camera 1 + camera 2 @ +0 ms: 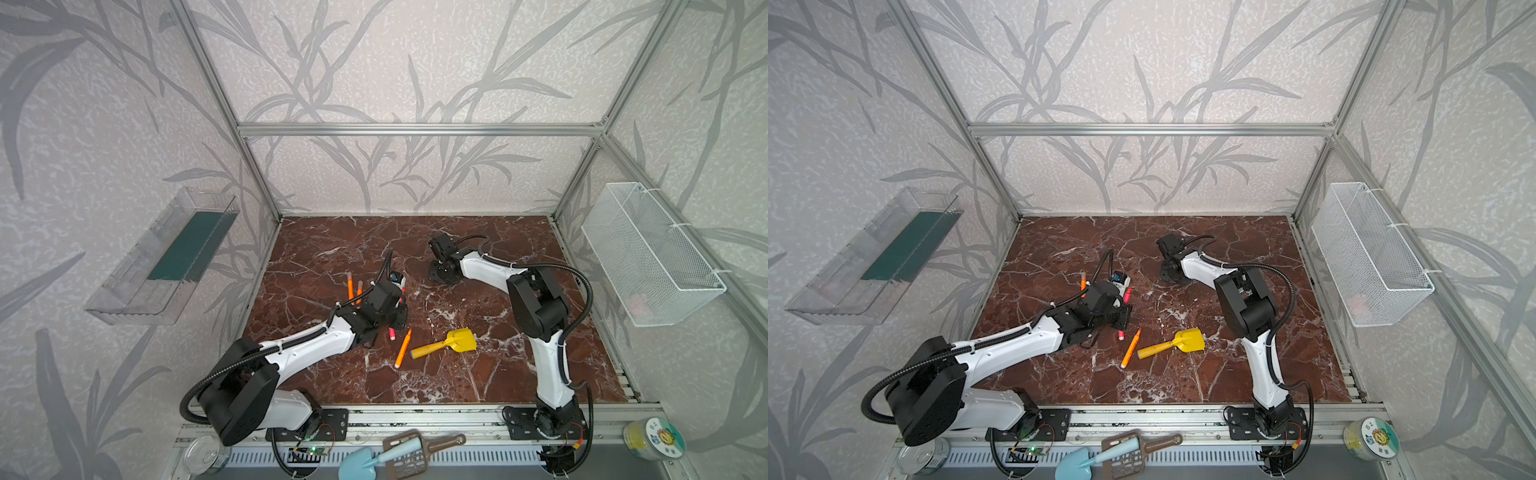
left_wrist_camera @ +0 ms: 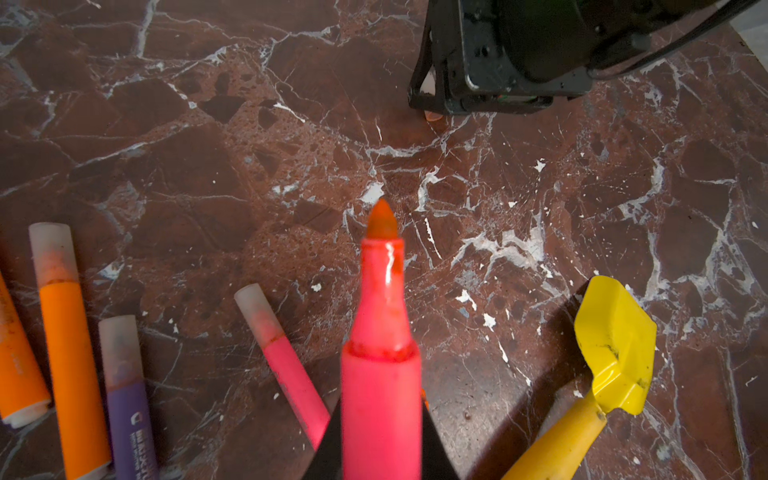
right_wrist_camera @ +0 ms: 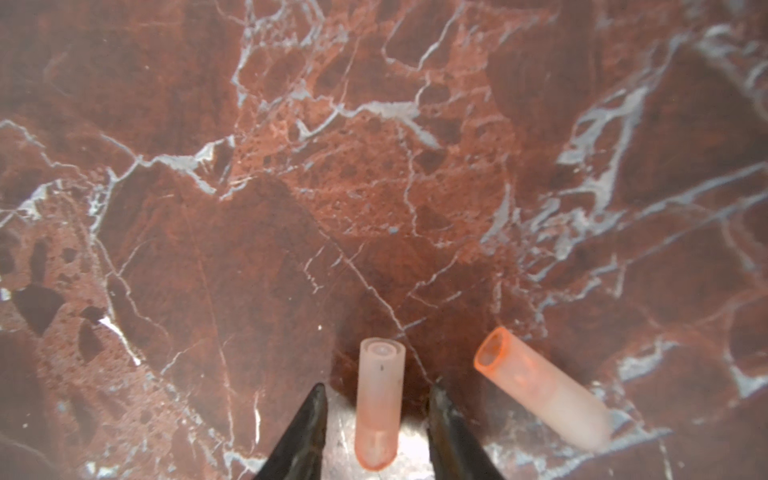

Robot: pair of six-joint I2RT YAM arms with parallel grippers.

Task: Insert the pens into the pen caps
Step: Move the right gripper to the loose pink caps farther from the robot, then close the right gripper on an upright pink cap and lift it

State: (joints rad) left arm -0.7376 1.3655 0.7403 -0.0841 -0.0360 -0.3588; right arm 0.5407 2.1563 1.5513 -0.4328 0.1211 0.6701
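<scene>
My left gripper (image 2: 380, 419) is shut on a pinkish-red pen (image 2: 380, 332); its bare orange tip points out ahead of the jaws, above the table. In both top views this gripper (image 1: 395, 309) sits left of centre. Beside it lie capped pens: an orange one (image 2: 66, 353), a purple one (image 2: 126, 399) and a pinkish-red one (image 2: 291, 365). Another orange pen (image 1: 403, 348) lies alone. My right gripper (image 3: 377, 388) is open and low over the table. A pale pen cap (image 3: 380, 415) lies between its fingers with a gap on each side. A second pen cap (image 3: 540, 395) lies just outside them.
A yellow toy shovel (image 1: 444, 347) lies on the marble table (image 1: 478, 374) between the arms. A white wire basket (image 1: 652, 253) hangs on the right wall and a clear tray (image 1: 162, 257) on the left. A blue scoop (image 1: 365, 461) and tins sit on the front rail.
</scene>
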